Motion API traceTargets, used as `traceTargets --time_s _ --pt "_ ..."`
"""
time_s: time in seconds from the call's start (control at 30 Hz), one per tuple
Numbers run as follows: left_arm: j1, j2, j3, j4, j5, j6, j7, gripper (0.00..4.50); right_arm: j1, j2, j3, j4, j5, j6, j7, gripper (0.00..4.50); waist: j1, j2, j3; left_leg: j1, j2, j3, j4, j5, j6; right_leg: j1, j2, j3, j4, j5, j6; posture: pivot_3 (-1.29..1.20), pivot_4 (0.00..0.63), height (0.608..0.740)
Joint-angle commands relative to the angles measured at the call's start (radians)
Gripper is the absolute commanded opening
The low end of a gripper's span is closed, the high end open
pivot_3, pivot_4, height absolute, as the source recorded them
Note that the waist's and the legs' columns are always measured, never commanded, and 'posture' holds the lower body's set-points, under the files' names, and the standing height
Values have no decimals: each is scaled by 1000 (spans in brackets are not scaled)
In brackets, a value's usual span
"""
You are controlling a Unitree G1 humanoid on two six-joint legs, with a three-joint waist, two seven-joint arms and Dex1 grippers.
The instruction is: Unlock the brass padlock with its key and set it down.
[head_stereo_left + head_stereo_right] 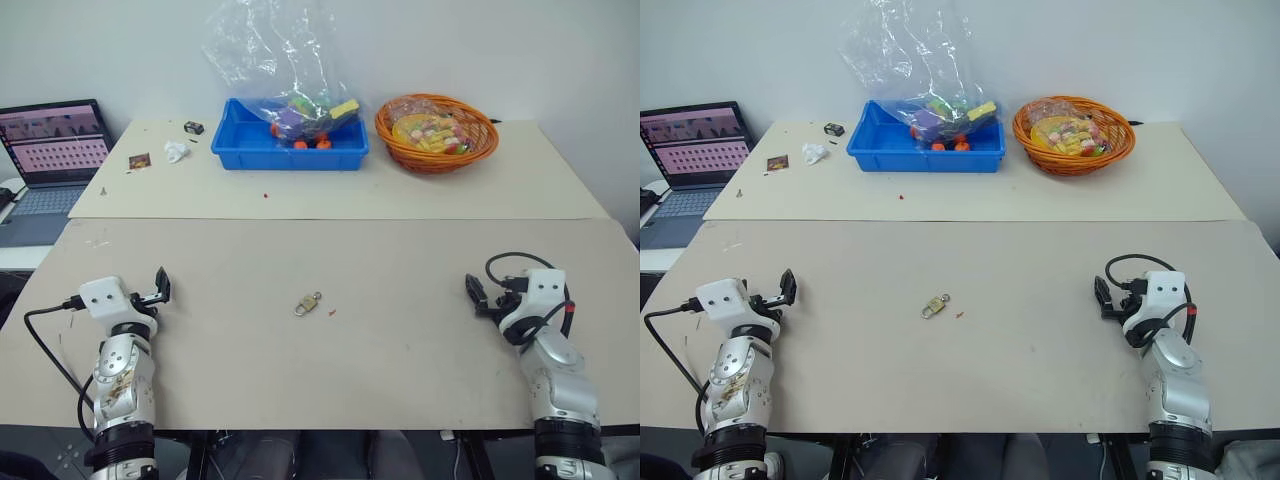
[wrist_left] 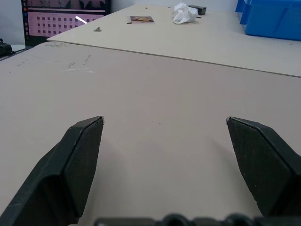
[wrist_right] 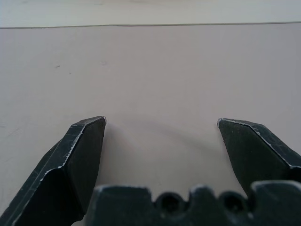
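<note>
Padlock (image 1: pixel 308 303) lies mid-table, well apart from both grippers, left (image 1: pixel 160 285) and right (image 1: pixel 474 293), each spread wide and empty. Likely trouble: fingers this broad may skid the tiny lock away (its key isn't clearly distinguishable).

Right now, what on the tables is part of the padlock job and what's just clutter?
Job:
- brass padlock, lying mid-table between the open left gripper and open right gripper; key too small to make out

Clutter:
- blue bin with bagged toys
- orange basket
- laptop
- crumpled paper
</note>
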Motion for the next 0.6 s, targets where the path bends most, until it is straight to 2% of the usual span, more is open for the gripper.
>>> traceTargets --time_s 0.03,0.47,0.6 --pt "-17 23 2 -22 26 -16 10 4436 -8 2 -24 5 14 -12 -5 4500 0 0 0 0 0 0 0 0 0 0 0 0 0 0 0 0 150 740" --pt "-25 25 -24 -59 35 18 -15 4436 -44 -10 -24 24 18 2 -7 4500 0 0 0 0 2 2 0 -1 -1 0 2 1 -1 1 -1 0 150 740" --pt "26 48 -148 -207 37 70 -161 4436 -72 -76 106 -127 117 154 245 4500 -5 0 1 -1 2 3 0 -1 -1 -2 2 2 -1 1 -1 0 150 740"
